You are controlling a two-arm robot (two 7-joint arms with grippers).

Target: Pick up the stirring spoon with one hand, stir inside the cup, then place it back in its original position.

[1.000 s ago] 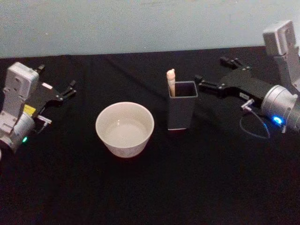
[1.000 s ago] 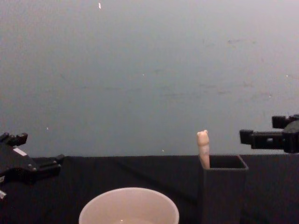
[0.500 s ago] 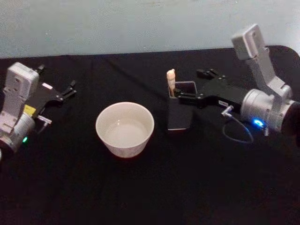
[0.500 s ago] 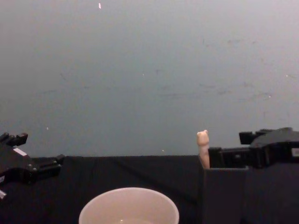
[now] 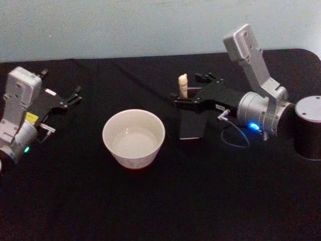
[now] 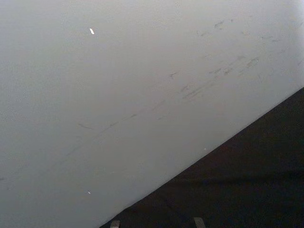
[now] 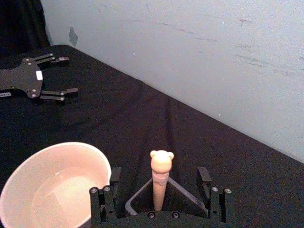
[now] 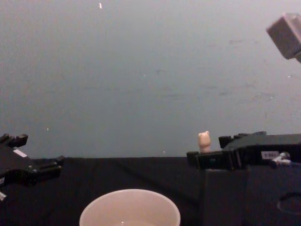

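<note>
Left gripper [image 5: 59, 84] rests spread open at the far left; right gripper [image 5: 187, 89] is released, open around the stirring spoon [image 5: 183, 82].
The cup [image 5: 133, 139] sits left of centre; just right, the stirring spoon stands upright in the dark grey holder [image 5: 192, 126], between the fingers [image 7: 105, 205], untouched.

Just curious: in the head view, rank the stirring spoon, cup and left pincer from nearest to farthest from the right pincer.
1. stirring spoon, between the open fingers of the right pincer
2. cup, mid-table, to its left
3. left pincer, far left
</note>
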